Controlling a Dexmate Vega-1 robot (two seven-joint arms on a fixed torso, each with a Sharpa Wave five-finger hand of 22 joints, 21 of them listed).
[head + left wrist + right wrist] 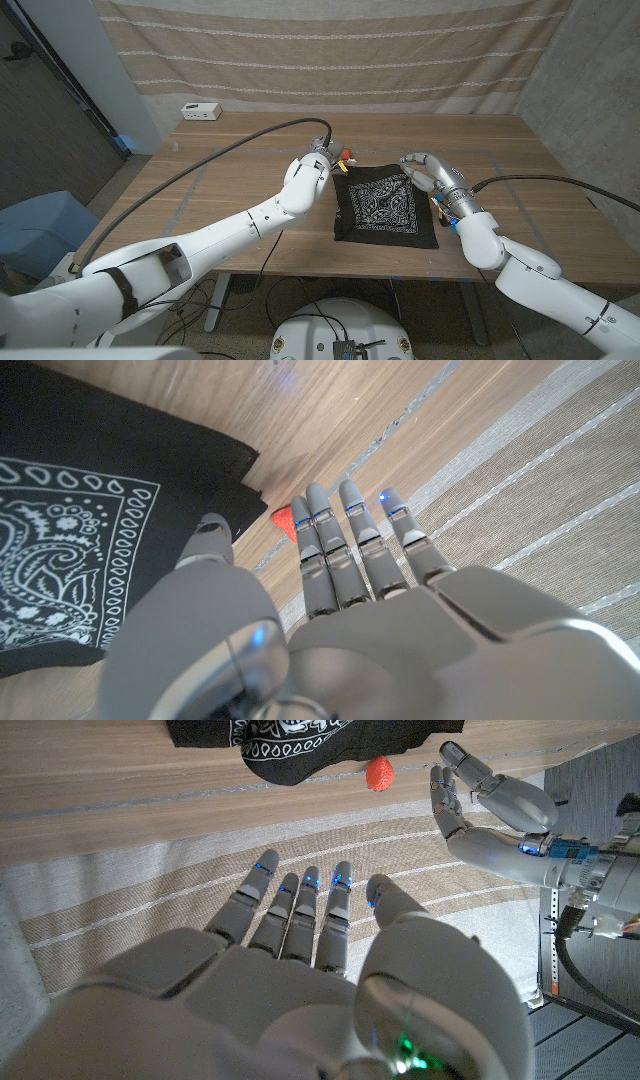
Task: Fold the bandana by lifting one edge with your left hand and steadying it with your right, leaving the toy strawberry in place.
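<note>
Bandana lying flat on table, strawberry sitting just off its far-left corner. Left hand hovering by that corner & strawberry, fingers straight, holding nothing. Right hand waiting at far-right corner, fingers apart, empty.

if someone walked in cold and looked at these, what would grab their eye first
Most striking is the black square cloth bandana with white paisley print, lying on the wooden table near its middle. Next is the small red toy strawberry just past the bandana's far left corner, with the robot's open left hand right beside it. The right hand, fingers spread, sits at the bandana's far right corner.
</note>
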